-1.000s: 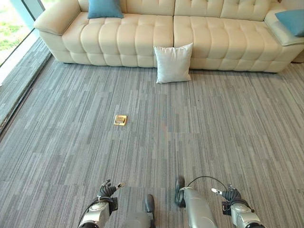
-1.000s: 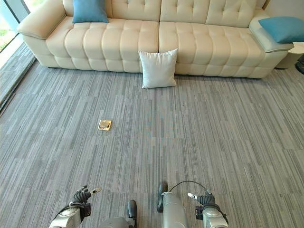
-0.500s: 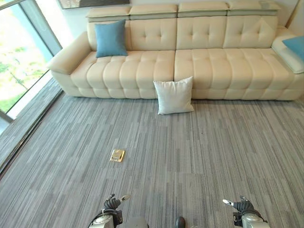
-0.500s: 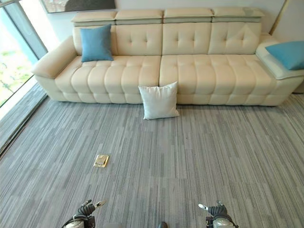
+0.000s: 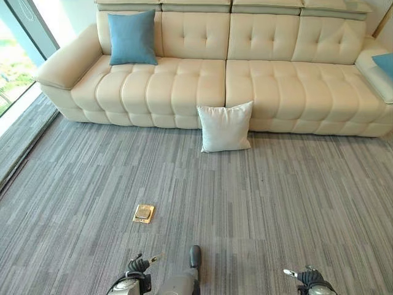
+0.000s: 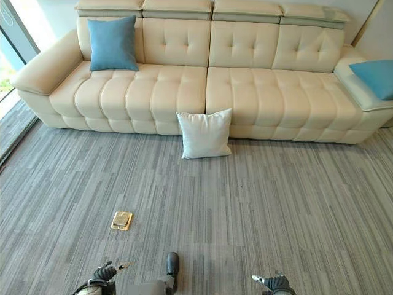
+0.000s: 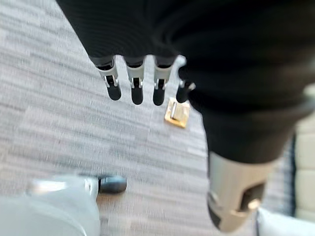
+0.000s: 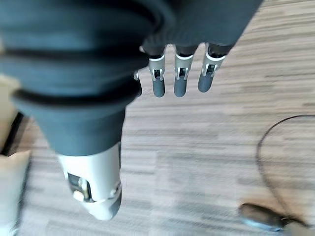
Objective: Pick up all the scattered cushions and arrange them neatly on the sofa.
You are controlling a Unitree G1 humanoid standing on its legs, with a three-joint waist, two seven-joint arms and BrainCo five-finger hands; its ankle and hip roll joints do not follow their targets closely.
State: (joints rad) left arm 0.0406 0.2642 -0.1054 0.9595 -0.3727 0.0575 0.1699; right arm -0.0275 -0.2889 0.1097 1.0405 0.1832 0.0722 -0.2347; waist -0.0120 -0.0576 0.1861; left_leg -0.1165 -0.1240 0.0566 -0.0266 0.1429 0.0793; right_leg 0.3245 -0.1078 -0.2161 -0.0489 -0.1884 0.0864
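Note:
A white cushion (image 5: 225, 126) stands on the grey carpet, leaning against the front of the cream sofa (image 5: 184, 86) near its middle. One blue cushion (image 5: 131, 38) sits upright at the sofa's left end. Another blue cushion (image 6: 376, 78) lies on the right armrest. My left hand (image 5: 138, 265) and right hand (image 5: 305, 276) hang low at the near edge, far from the cushions. In the left wrist view the fingers (image 7: 137, 83) are relaxed over bare carpet and hold nothing. The right hand's fingers (image 8: 180, 81) are likewise relaxed and empty.
A small brass floor socket (image 5: 143, 213) is set in the carpet left of centre, between me and the sofa. A glass wall with a floor track (image 5: 12, 92) runs along the left side.
The whole picture has shifted, so the camera has moved and the sofa now looks nearer. The cushions lie where they were. Both hands stay low and empty.

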